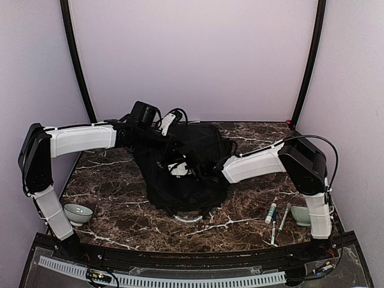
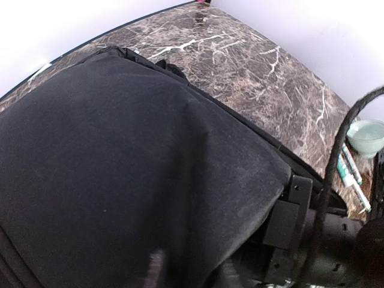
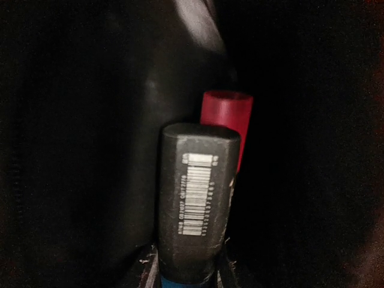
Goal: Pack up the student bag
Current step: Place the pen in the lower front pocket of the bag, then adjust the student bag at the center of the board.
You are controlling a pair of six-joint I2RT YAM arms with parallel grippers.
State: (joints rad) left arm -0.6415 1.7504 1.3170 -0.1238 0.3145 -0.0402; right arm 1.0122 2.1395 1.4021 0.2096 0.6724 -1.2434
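Step in hand, as I read it: putting a marker (image 3: 195, 198) into the student bag (image 1: 180, 192).

- **Position:** the bag lies crumpled at the centre of the worktop (image 1: 120, 222) in the top view.
- **Right gripper (image 3: 187, 273):** inside the dark interior, opening around the grey barcoded marker. A red-capped item (image 3: 227, 120) sits just behind it.
- **Left gripper (image 2: 191, 273):** at the bag's upper left. Its view is mostly black fabric and the fingertips are blurred at the bottom edge. It is parted, not pinching cloth.

Doing it well:
- Go deep before letting go, and release beside the red cap, not on it.
- Back out along the entry line so the fingers don't snag the lining.
- Have the left side hold the mouth up.

Orientation, a judgement:
- The long axis runs roughly top to bottom of the frame.
- The grey loop (image 1: 189, 219) at the lower edge suggests the bag's top points to the frame bottom.
- The opening faces right, where the arm enters.
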